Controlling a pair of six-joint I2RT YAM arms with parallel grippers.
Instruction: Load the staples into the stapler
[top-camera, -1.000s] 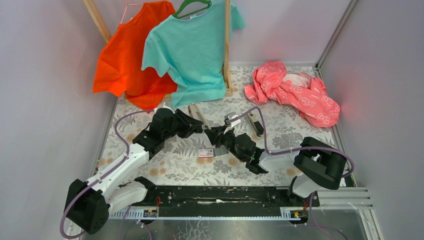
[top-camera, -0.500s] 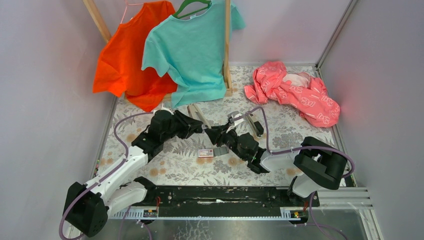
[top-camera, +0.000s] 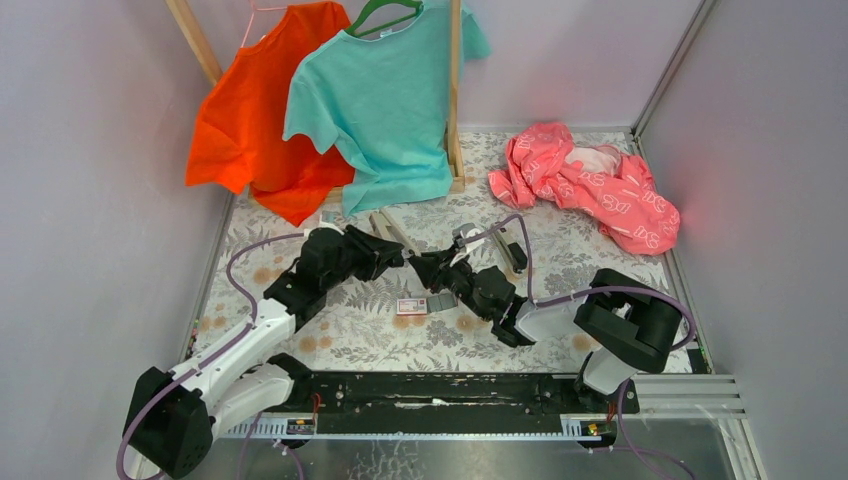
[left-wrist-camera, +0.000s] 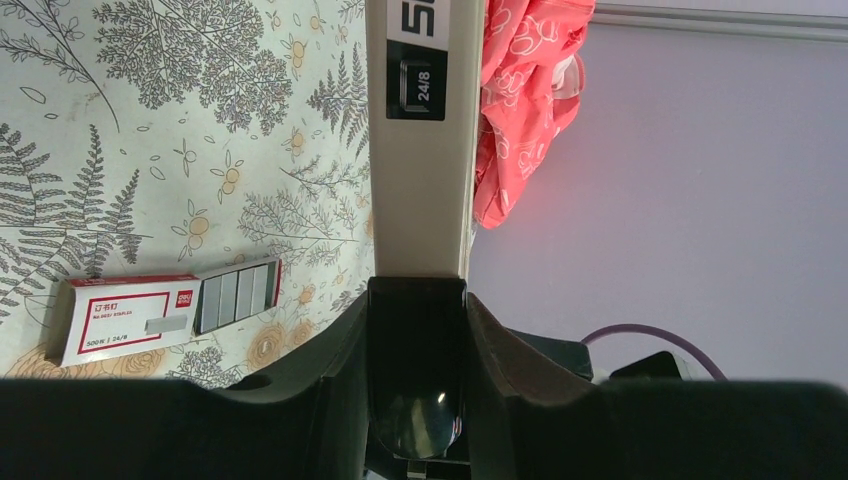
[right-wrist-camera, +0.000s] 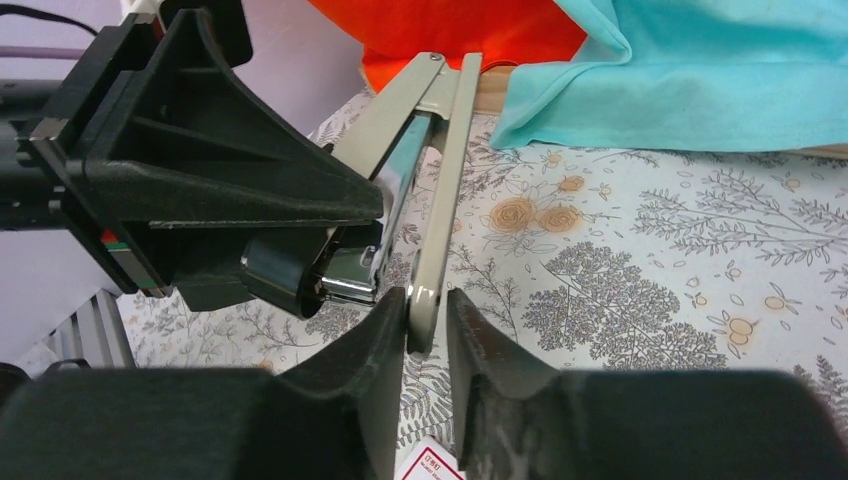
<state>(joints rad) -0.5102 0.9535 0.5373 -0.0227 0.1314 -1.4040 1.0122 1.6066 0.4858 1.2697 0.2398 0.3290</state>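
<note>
The left end effector (left-wrist-camera: 417, 292) is closed part way and squeezes the near end of a long beige stapler with a shiny metal inside (left-wrist-camera: 425, 170). The stapler sits tight between its two black fingers (left-wrist-camera: 350, 350). The right end effector (right-wrist-camera: 427, 305) is also closed part way. It pinches the thin tip of the stapler's beige base arm, with one finger on each side.

From the right wrist, the stapler is open like a letter V. Its two parts meet at the far end, and the shiny metal part lies in the left end effector's hold.

The two end effectors meet nose to nose in the middle of the worktop (top-camera: 350, 335), which has a grey leaf and flower pattern.

A small flat red and white cardboard box of staples (left-wrist-camera: 125, 320) lies flat on the worktop, just near of the two end effectors. Nothing touches it. Grey metal staple strips (left-wrist-camera: 237, 295) stick out of the box's right end.

A crumpled pink cloth (top-camera: 590, 185) lies at the far right. An orange shirt (top-camera: 250, 120) and a teal shirt (top-camera: 385, 100) hang at the far left.
</note>
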